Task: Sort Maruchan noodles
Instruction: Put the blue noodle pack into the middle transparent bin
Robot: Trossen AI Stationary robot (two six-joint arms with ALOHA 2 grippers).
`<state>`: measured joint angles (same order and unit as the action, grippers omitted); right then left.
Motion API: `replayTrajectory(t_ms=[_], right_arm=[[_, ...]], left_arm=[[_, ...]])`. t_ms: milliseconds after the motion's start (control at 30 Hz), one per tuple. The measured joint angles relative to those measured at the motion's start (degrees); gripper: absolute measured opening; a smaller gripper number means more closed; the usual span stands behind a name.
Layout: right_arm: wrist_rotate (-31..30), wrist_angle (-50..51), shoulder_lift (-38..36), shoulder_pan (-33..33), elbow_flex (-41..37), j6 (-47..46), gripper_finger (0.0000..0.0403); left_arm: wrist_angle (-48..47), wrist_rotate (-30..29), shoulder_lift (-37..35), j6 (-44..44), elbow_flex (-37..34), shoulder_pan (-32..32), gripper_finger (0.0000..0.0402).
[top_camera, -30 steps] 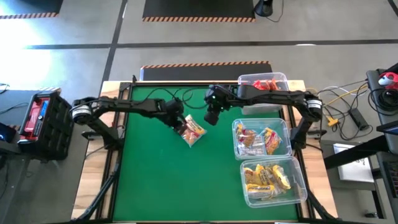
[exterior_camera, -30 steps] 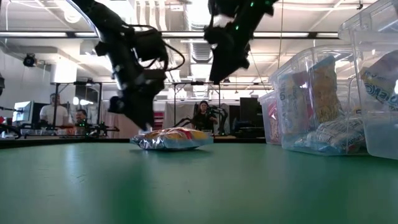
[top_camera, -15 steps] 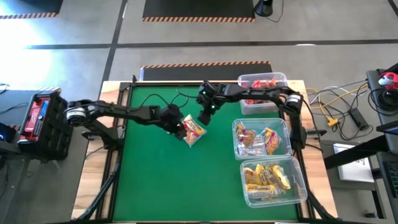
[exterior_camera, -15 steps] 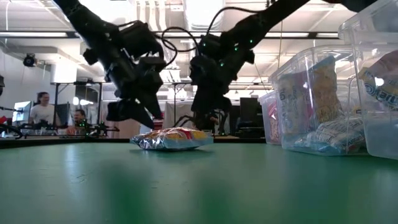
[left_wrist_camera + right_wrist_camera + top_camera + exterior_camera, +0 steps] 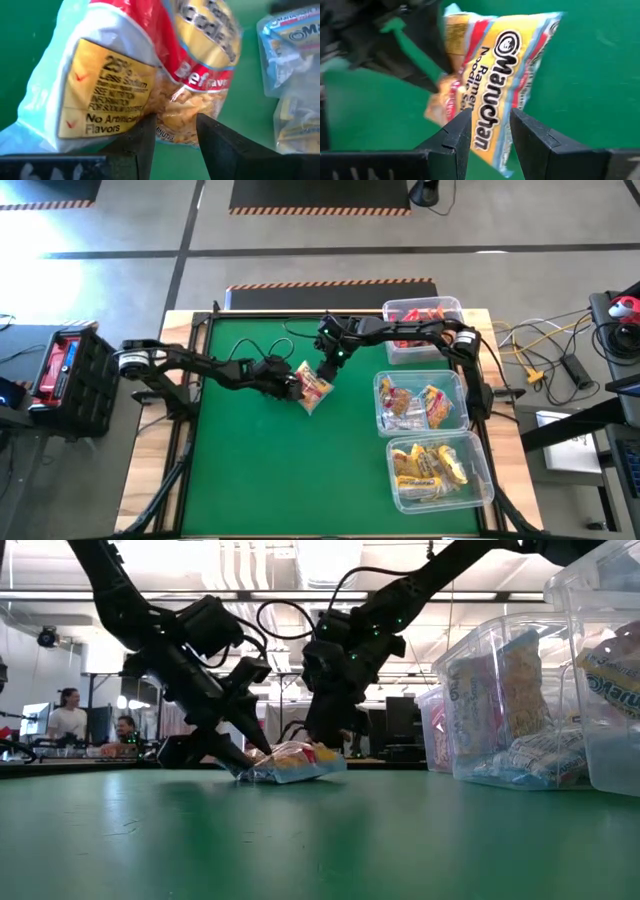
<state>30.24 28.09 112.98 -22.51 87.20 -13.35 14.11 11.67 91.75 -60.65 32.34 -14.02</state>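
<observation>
Both arms have dropped onto the last loose noodle packet point(image 5: 312, 388) mid-table point(image 5: 250, 480). My left gripper point(image 5: 291, 386), lower than a second ago, has its half-open fingers at one edge; right gripper point(image 5: 326, 367) straddles the other, half-open too. No lift yet; three bins point(image 5: 424, 403) wait nearby.

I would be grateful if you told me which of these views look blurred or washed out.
Right wrist view: the other gripper is blurred, the packet's lettering clear. Left wrist view: its print is readable, soft at the edges. Low view: ceiling lights glare white and the near bins are out of focus. High view: sharp over the table, floor washed out.
</observation>
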Motion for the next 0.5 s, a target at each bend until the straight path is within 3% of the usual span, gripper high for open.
replayTrajectory(t_ms=[200, 367, 500], right_arm=[[4.7, 0.03, -0.08, -0.29, 0.0, 0.49, 0.0146], [4.09, -0.05, -0.1, -0.79, 0.0, 0.49, 0.0157], [-1.61, -0.07, -0.14, -0.82, 0.0, 0.46, 0.0156]], left_arm=[[-1.72, -0.15, 1.53, -1.78, -0.07, 0.0, 0.0117], [-4.15, -0.18, 1.59, -2.05, 0.02, 0.0, 0.0106], [-4.26, -0.52, 1.61, -2.03, 0.0, 0.0, 0.0103]])
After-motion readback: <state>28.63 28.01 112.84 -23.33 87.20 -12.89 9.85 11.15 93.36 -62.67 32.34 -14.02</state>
